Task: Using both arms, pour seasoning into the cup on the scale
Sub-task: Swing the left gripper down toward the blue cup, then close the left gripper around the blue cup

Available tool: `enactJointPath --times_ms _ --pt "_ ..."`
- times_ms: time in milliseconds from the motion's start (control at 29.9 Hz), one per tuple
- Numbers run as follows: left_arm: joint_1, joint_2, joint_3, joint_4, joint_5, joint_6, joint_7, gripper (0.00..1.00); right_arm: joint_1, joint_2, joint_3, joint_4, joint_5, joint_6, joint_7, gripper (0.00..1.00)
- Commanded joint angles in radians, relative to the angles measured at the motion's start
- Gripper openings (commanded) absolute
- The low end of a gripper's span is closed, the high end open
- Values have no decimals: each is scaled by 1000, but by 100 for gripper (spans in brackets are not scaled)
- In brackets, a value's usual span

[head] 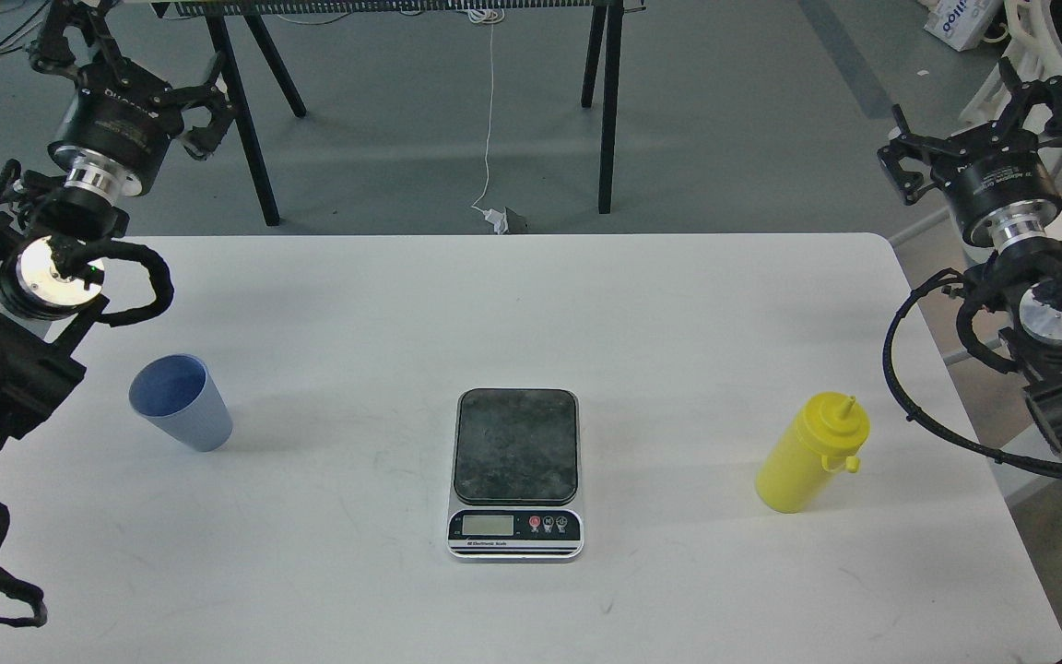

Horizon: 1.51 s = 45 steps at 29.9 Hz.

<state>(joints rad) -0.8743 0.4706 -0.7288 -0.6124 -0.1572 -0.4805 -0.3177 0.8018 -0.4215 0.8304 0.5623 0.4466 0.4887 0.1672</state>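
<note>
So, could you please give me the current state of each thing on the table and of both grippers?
cup: upright, empty, on the table, off the scale
scale: platform bare
seasoning bottle: upright, capped, not held
left gripper: open, empty, raised
right gripper: open, empty, raised
</note>
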Motion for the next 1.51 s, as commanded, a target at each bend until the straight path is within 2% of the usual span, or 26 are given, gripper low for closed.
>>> enactJointPath --times_ms 0,134,268,435,502,569,804,1004,1172,1473 --pt "15 51 8 -82 2 2 2 100 -45 -42 9 83 3 0 2 100" --pt "70 222 54 -278 28 2 2 100 -133 -100 33 198 3 0 2 100" --pt "103 425 132 -534 187 26 -7 100 -213 -149 76 267 3 0 2 100" --pt "170 559 144 -765 457 175 -21 100 -276 -152 107 292 3 0 2 100" --pt "189 589 147 -815 577 232 -47 100 -283 -152 107 295 4 0 3 100" --pt "204 599 151 -851 697 288 -54 100 -300 -152 111 315 4 0 5 100" --pt "228 622 167 -876 1108 371 -50 99 -365 -151 161 409 4 0 8 100" --pt "228 649 178 -862 1367 422 -46 93 -374 -148 165 415 4 0 8 100" --pt "230 646 219 -813 1519 428 -46 88 -378 -152 167 415 4 0 6 100" --pt "228 632 344 -663 1804 528 -44 86 -388 -155 171 412 3 0 6 100"
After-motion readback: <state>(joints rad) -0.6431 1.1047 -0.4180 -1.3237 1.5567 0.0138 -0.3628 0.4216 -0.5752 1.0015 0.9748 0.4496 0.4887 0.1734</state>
